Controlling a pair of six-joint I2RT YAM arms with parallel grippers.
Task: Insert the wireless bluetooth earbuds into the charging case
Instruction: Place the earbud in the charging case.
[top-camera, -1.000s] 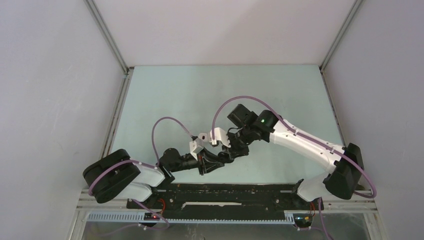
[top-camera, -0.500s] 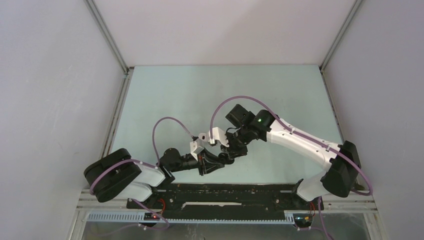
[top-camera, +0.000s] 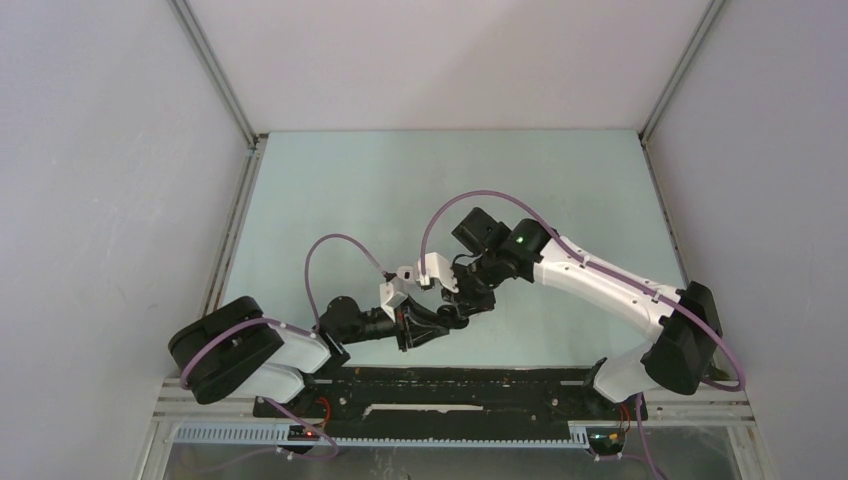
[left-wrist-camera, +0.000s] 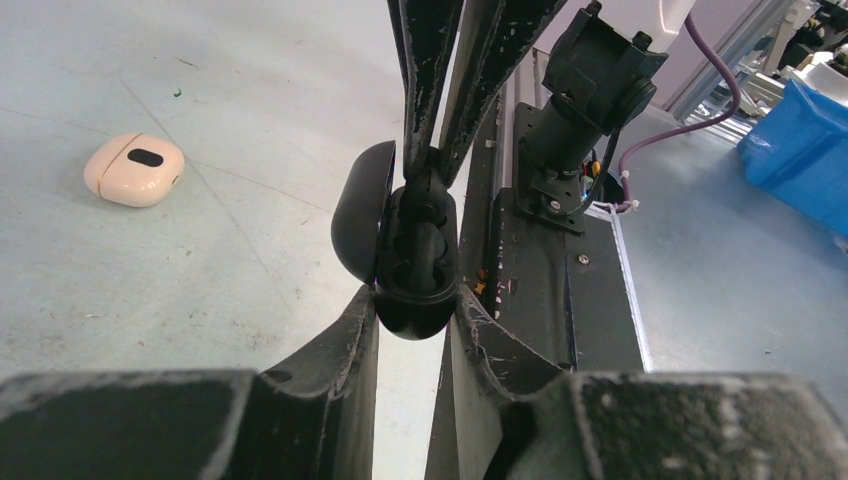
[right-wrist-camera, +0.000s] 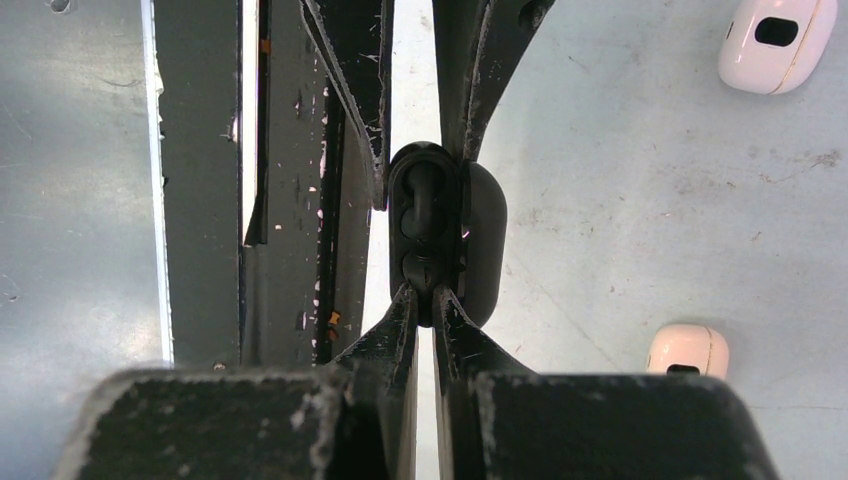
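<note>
While black earbuds (right-wrist-camera: 420, 215) sit in the open black charging case (left-wrist-camera: 412, 280), left gripper (left-wrist-camera: 413, 300) clamps the case body above table (left-wrist-camera: 200, 280). Right gripper (right-wrist-camera: 422, 295) fully closed, tips at the buds, pinch unclear. Cream case (left-wrist-camera: 134, 170) well apart.

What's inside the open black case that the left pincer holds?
The black charging case shows two dark rounded shapes stacked in its body, apparently black earbuds. The right pincer, shut, covers its near end, so how fully they sit is hidden.

Pale green table (top-camera: 330, 190) — on it a white case (right-wrist-camera: 778, 42) and a cream case (right-wrist-camera: 686, 350), well apart.
</note>
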